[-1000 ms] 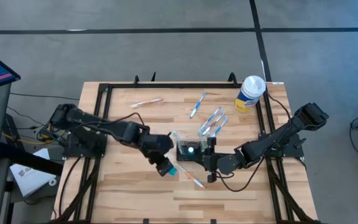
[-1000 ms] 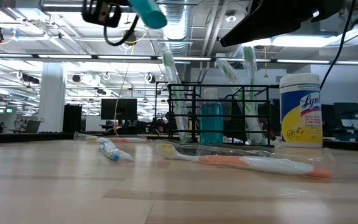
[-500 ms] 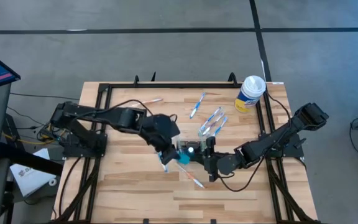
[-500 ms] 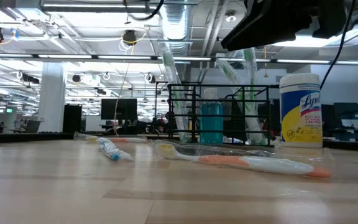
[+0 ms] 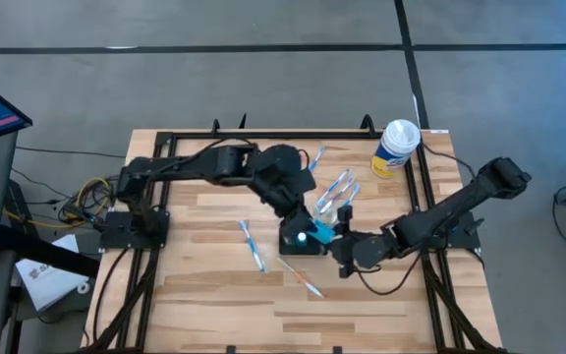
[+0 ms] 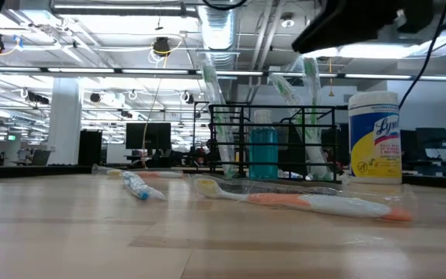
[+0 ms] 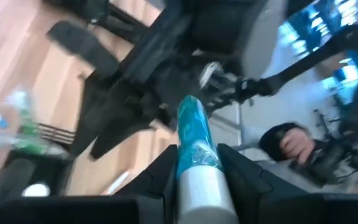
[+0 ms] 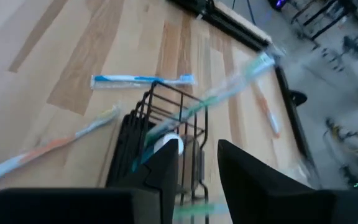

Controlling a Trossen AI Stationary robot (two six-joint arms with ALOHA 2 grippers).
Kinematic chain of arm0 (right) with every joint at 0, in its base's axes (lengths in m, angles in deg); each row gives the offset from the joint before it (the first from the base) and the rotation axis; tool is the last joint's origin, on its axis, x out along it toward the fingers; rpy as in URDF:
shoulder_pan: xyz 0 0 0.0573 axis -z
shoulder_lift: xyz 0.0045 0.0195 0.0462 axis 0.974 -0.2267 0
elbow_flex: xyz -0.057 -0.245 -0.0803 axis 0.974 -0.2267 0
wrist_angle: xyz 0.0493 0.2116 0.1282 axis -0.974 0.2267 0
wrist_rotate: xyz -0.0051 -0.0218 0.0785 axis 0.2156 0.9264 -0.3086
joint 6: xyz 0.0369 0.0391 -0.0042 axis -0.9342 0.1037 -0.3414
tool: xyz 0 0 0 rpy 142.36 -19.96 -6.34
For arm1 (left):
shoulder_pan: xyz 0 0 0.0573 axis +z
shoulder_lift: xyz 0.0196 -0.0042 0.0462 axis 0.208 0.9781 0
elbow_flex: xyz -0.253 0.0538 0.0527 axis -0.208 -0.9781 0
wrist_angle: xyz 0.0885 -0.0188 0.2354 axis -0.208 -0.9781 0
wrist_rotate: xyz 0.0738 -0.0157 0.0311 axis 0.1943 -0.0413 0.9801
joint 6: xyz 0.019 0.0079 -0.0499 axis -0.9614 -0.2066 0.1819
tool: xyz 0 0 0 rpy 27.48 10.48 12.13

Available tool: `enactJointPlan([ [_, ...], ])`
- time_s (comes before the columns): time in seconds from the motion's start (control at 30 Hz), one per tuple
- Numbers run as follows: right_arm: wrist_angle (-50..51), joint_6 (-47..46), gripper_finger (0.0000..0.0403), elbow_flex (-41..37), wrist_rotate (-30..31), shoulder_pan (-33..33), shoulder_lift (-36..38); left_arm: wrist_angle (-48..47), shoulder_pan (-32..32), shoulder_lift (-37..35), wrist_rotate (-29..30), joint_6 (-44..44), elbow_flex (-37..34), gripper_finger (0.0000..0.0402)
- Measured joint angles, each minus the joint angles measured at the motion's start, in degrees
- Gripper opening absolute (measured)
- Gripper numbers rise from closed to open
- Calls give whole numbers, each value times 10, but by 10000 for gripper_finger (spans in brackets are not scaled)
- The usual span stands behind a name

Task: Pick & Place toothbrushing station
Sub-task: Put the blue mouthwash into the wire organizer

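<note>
Now left gripper (image 5: pixel 314 234) above toothbrushing station (image 5: pixel 301 239)

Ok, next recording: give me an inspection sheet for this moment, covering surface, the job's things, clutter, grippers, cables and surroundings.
Surface: wooden table inside a black frame.
Job's things: toothbrushing station, a black wire rack, near the table's middle; wrapped toothbrushes stand in it.
Clutter: wrapped toothbrushes lie loose on the wood; a wipes canister stands at the far right corner.
Grippers: left gripper is over the station, shut on a teal tube; right gripper hovers beside the station, open, empty.
Cables: bundle beside the left arm's base.
Surroundings: grey floor; a person's hand shows beyond the table.
</note>
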Motion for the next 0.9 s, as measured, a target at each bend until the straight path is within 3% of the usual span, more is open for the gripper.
enactJointPlan([
  [0.2,114,-100,103,0,-1,-12,52,-111,7,27,9,-8,15,84],
  [0.4,136,-144,103,0,-1,-15,60,-181,2,38,65,-7,13,85],
  [0.6,136,-146,103,0,-2,-16,38,-216,-2,57,98,-2,13,85],
  [0.9,136,-146,103,0,-1,-13,31,-215,-6,87,100,-4,14,86],
])
